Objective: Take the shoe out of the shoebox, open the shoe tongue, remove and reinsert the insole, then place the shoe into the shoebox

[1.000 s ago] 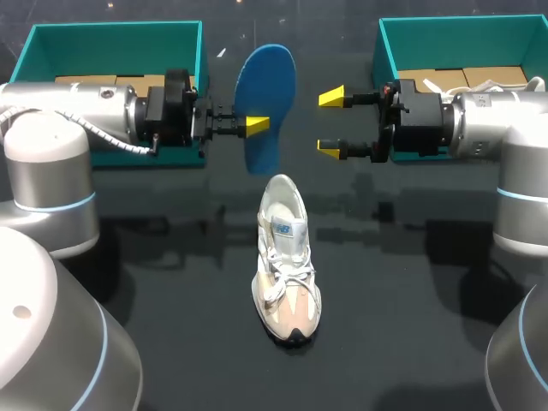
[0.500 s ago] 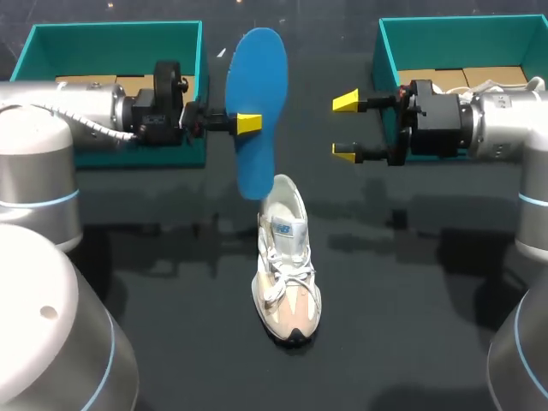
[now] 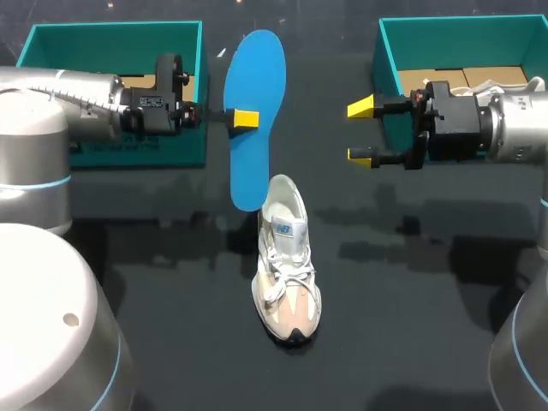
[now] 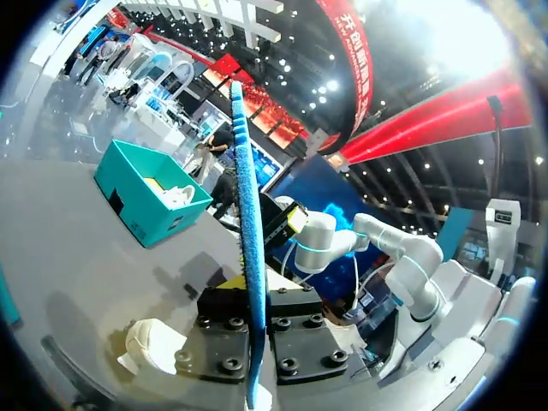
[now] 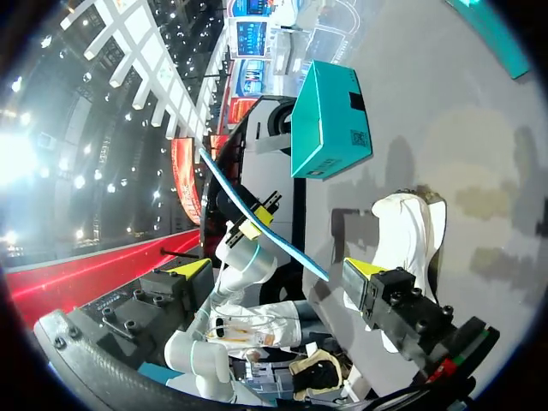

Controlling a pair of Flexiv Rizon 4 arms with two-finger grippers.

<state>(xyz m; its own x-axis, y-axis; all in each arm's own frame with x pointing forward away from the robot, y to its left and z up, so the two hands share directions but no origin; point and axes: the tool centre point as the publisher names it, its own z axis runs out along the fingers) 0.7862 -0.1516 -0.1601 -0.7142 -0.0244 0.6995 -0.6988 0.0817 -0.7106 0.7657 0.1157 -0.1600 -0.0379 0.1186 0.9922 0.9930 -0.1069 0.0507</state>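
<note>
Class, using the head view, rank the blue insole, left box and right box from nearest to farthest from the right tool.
1. Right box, beside the right tool.
2. Blue insole, in the middle.
3. Left box, far left.

You have two boxes, the left box (image 3: 116,38) at ten o'clock and the right box (image 3: 462,38) at two; one shoe (image 3: 287,274) at six; one insole (image 3: 254,111) at twelve; two grippers, the left gripper (image 3: 244,118) and the right gripper (image 3: 360,131).

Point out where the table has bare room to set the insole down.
Bare table lies either side of the shoe and past its toe. Crowded between the left box and right box: the left end effector holds the insole near the middle, the open right end effector beside it.
</note>
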